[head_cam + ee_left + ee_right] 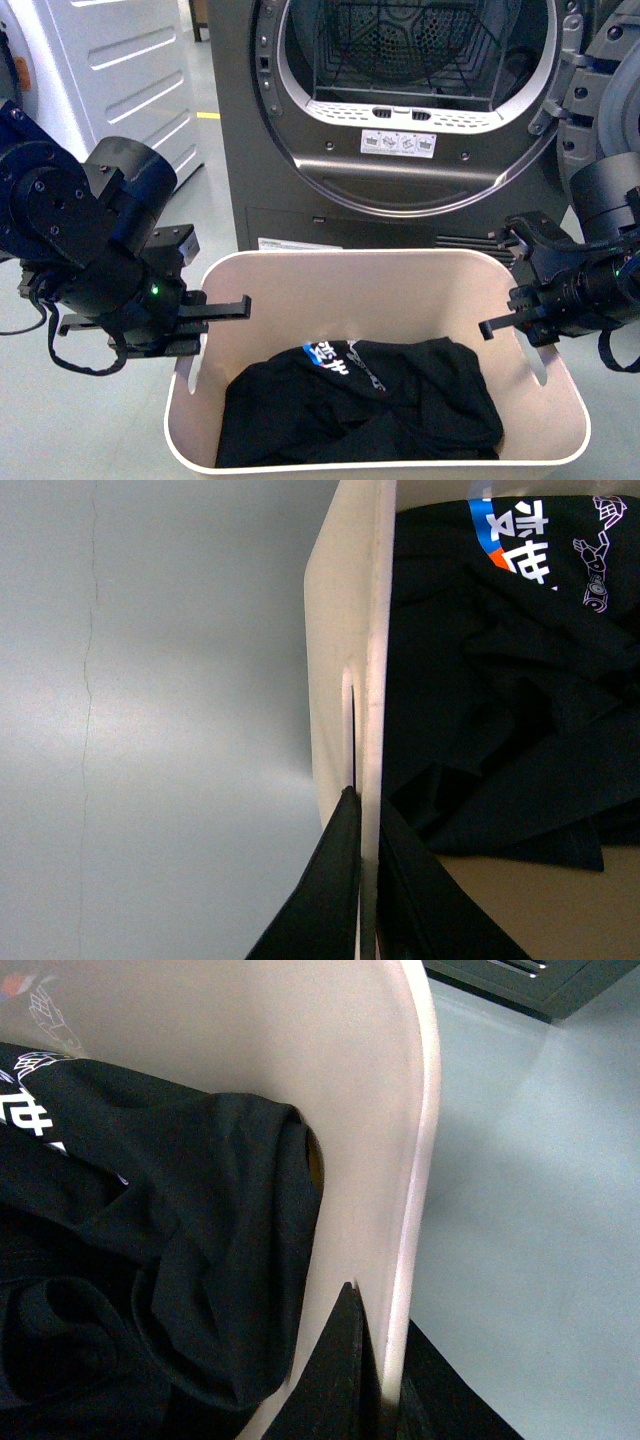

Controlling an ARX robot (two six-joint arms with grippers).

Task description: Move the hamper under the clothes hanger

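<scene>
Shows the beige hamper [390,285] on the grey floor [150,730] just before an open dryer [240,120], a black printed garment [380,405] heaped inside. Grips its left wall with the left fingers [335,880], one inside, one outside, clamped on the plastic. Pinches the right wall likewise with the right fingers [340,1360].

The left arm [85,215] is reaching in low from the left, its wrist turned inward. The left gripper [366,815] is straddling 1 short wall of the hamper [345,630], with 1 finger outside and 1 inside. The right arm [612,215] is mirroring that pose from the right. The right gripper [385,1338] is bracketing the opposite wall with its 2 fingers. Both grippers are apparently clamping the plastic.
</scene>
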